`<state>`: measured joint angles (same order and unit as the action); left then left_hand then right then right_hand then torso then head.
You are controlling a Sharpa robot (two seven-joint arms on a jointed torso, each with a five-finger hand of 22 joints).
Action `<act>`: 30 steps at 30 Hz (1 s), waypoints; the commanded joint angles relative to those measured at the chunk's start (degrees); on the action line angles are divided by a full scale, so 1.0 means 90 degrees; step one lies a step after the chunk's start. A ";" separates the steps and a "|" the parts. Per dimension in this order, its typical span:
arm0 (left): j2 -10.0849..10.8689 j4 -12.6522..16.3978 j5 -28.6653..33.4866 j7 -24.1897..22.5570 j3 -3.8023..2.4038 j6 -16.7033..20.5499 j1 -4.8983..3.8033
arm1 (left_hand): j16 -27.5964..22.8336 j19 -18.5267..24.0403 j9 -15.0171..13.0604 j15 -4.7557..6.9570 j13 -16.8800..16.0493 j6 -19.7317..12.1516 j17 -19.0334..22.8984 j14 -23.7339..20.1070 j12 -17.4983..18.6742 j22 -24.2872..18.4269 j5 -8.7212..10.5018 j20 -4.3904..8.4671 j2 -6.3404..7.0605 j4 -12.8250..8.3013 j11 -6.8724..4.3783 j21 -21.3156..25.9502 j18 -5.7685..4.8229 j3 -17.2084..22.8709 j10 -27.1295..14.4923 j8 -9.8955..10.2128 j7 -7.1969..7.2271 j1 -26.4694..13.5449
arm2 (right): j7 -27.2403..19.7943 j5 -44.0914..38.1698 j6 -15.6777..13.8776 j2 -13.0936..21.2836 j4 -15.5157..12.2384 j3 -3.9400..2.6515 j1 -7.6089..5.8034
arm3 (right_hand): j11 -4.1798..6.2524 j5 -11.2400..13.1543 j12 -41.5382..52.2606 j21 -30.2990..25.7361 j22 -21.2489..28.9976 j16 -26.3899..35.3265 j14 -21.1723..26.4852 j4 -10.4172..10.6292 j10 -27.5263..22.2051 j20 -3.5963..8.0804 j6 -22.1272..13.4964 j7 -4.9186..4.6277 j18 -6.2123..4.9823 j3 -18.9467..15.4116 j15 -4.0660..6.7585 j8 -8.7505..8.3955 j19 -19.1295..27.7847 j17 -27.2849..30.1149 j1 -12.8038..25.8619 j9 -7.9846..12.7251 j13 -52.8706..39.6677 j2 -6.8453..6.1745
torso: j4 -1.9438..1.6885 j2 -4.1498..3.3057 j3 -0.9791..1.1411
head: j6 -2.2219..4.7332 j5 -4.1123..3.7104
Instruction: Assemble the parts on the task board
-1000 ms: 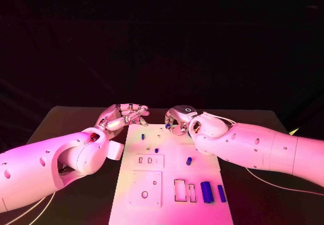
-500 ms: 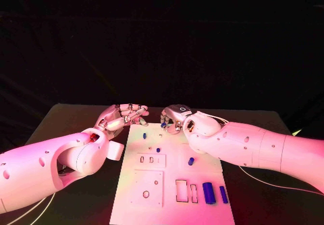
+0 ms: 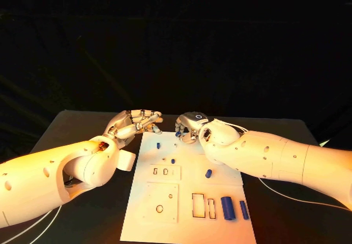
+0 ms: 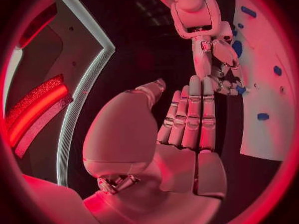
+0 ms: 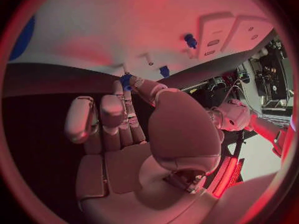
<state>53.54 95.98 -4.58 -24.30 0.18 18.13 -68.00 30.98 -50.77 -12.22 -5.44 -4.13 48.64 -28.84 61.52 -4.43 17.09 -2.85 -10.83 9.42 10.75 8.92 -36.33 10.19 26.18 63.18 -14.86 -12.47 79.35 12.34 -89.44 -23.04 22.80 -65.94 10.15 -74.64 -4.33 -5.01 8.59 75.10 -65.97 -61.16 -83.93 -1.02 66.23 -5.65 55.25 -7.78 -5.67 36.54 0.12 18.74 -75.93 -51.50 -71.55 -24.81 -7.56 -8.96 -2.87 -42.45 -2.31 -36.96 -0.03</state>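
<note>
At right hand (image 3: 188,129) — small blue part (image 5: 126,80)

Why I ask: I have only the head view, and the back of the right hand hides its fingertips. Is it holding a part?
Observer: Yes. In the right wrist view the right hand pinches a small blue part between its thumb and a fingertip.
Operator: And the left hand, is there anything in it?
Observer: Nothing. The left wrist view shows the left hand with a bare palm and its fingers straight, side by side.
Operator: Where is the pinched part relative to the board?
Observer: In the left wrist view it is at the edge of the task board. I cannot tell whether it touches the board.
</note>
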 commanded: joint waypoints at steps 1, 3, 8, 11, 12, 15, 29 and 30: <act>-0.0009 0.0019 0.0032 -0.0093 -0.0007 -0.0110 -0.0015 | -0.0028 0.0044 -0.0008 0.0014 -0.0009 -0.0032 -0.0007 -0.0047 0.0028 0.0008 -0.0022 -0.0009 -0.0029 0.0046 0.0038 -0.0037 0.0004 0.0000 -0.0013 0.0039 -0.0099 -0.0017 | -0.0083 -0.0011 0.0193 -0.0002 0.0021 0.0000 0.0009 | -0.0018 -0.0026 -0.0009 0.0039 -0.0005 -0.0028 0.0002 0.0004 -0.0007 -0.0016 -0.0044 -0.0014 0.0085 0.0037 0.0016 0.0044 -0.0018 -0.0006 0.0068 -0.0008 0.0006 0.0022 | 0.0011 0.0005 0.0006 | -0.0021 0.0023; -0.0006 0.0018 0.0032 -0.0092 -0.0007 -0.0110 -0.0017 | -0.0028 0.0044 -0.0008 0.0014 -0.0009 -0.0032 -0.0007 -0.0047 0.0028 0.0008 -0.0022 -0.0009 -0.0029 0.0046 0.0038 -0.0037 0.0004 0.0000 -0.0013 0.0039 -0.0099 -0.0017 | -0.0073 -0.0015 0.0234 0.0008 0.0025 0.0000 0.0010 | -0.0018 -0.0026 -0.0009 0.0039 -0.0005 -0.0028 0.0002 0.0004 -0.0007 -0.0016 -0.0044 -0.0014 0.0085 0.0037 0.0016 0.0044 -0.0018 -0.0006 0.0068 -0.0008 0.0006 0.0022 | 0.0016 0.0008 0.0004 | -0.0029 0.0031; -0.0002 0.0013 0.0032 -0.0091 -0.0007 -0.0111 -0.0020 | -0.0028 0.0044 -0.0008 0.0014 -0.0009 -0.0032 -0.0007 -0.0047 0.0028 0.0008 -0.0022 -0.0009 -0.0029 0.0046 0.0038 -0.0037 0.0004 0.0000 -0.0013 0.0039 -0.0099 -0.0017 | -0.0047 -0.0036 0.0299 0.0034 0.0014 0.0001 0.0011 | -0.0022 -0.0028 -0.0013 0.0039 -0.0007 -0.0029 0.0006 0.0008 -0.0015 -0.0018 -0.0054 -0.0018 0.0085 0.0035 0.0012 0.0041 -0.0016 0.0002 0.0078 -0.0012 0.0008 0.0016 | 0.0016 0.0009 0.0007 | -0.0036 0.0039; 0.0000 0.0004 0.0032 -0.0087 -0.0007 -0.0110 -0.0021 | -0.0028 0.0044 -0.0008 0.0014 -0.0009 -0.0032 -0.0007 -0.0047 0.0028 0.0008 -0.0022 -0.0009 -0.0029 0.0046 0.0038 -0.0037 0.0004 0.0000 -0.0013 0.0039 -0.0099 -0.0017 | -0.0038 -0.0047 0.0337 0.0040 0.0006 0.0001 0.0012 | -0.0024 -0.0029 -0.0015 0.0037 -0.0005 -0.0030 0.0007 0.0010 -0.0018 -0.0020 -0.0059 -0.0020 0.0085 0.0034 0.0011 0.0040 -0.0014 0.0004 0.0084 -0.0014 0.0009 0.0013 | 0.0015 0.0008 0.0009 | -0.0038 0.0038; 0.0000 -0.0001 0.0032 -0.0084 -0.0007 -0.0107 -0.0021 | -0.0028 0.0044 -0.0008 0.0014 -0.0009 -0.0032 -0.0007 -0.0047 0.0028 0.0008 -0.0022 -0.0009 -0.0029 0.0046 0.0038 -0.0037 0.0004 0.0000 -0.0013 0.0039 -0.0099 -0.0017 | -0.0036 -0.0049 0.0346 0.0039 0.0004 0.0001 0.0012 | -0.0024 -0.0029 -0.0015 0.0037 -0.0005 -0.0030 0.0007 0.0010 -0.0018 -0.0020 -0.0059 -0.0020 0.0085 0.0034 0.0011 0.0040 -0.0014 0.0004 0.0084 -0.0014 0.0009 0.0013 | 0.0015 0.0008 0.0009 | -0.0038 0.0033; -0.0004 -0.0021 0.0032 -0.0076 -0.0007 -0.0103 -0.0022 | -0.0028 0.0044 -0.0008 0.0014 -0.0009 -0.0032 -0.0007 -0.0047 0.0028 0.0008 -0.0022 -0.0009 -0.0029 0.0046 0.0038 -0.0037 0.0004 0.0000 -0.0013 0.0039 -0.0099 -0.0017 | -0.0031 -0.0056 0.0367 0.0040 -0.0015 0.0001 0.0015 | -0.0024 -0.0029 -0.0015 0.0037 -0.0005 -0.0030 0.0007 0.0010 -0.0018 -0.0020 -0.0059 -0.0020 0.0085 0.0034 0.0011 0.0040 -0.0014 0.0004 0.0084 -0.0014 0.0009 0.0013 | 0.0018 0.0011 0.0007 | -0.0037 0.0030; -0.0025 -0.0063 0.0032 -0.0053 -0.0006 -0.0118 -0.0022 | -0.0032 0.0057 -0.0011 0.0010 -0.0012 -0.0036 -0.0015 -0.0061 0.0030 0.0007 -0.0022 -0.0014 -0.0038 0.0045 0.0040 -0.0036 0.0005 0.0005 -0.0019 0.0042 -0.0102 -0.0019 | -0.0069 -0.0042 0.0296 -0.0038 0.0029 0.0001 0.0023 | -0.0094 -0.0001 -0.0113 -0.0070 0.0132 0.0043 0.0090 0.0054 -0.0205 -0.0067 -0.0248 -0.0090 0.0052 0.0036 -0.0044 -0.0062 0.0102 0.0182 0.0183 -0.0037 0.0066 -0.0078 | 0.0007 -0.0001 0.0000 | -0.0022 0.0029; -0.0026 -0.0065 0.0032 -0.0049 -0.0006 -0.0121 -0.0022 | -0.0032 0.0057 -0.0011 0.0010 -0.0012 -0.0036 -0.0015 -0.0061 0.0030 0.0007 -0.0022 -0.0014 -0.0038 0.0045 0.0040 -0.0036 0.0005 0.0005 -0.0019 0.0042 -0.0102 -0.0019 | -0.0073 -0.0038 0.0298 -0.0049 0.0035 0.0002 0.0025 | -0.0100 0.0003 -0.0121 -0.0078 0.0141 0.0043 0.0094 0.0057 -0.0221 -0.0072 -0.0263 -0.0096 0.0050 0.0037 -0.0049 -0.0072 0.0110 0.0190 0.0190 -0.0039 0.0071 -0.0086 | 0.0004 -0.0003 0.0001 | -0.0023 0.0031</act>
<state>53.44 95.35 -4.51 -24.27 0.17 18.10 -68.11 30.98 -50.56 -12.27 -5.24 -4.18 48.64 -28.92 61.31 -4.43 17.09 -2.85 -11.05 9.42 10.75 8.92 -36.32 10.18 26.18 63.18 -14.86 -12.47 79.35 12.28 -89.42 -20.89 22.48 -65.68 10.17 -74.47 -5.31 -5.00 7.70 74.65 -64.74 -61.13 -83.40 -0.78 64.57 -6.19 53.26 -8.73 -5.71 36.78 -0.41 18.27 -75.39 -49.81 -70.35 -25.20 -6.99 -9.73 -2.77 -42.43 -2.30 -37.19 0.22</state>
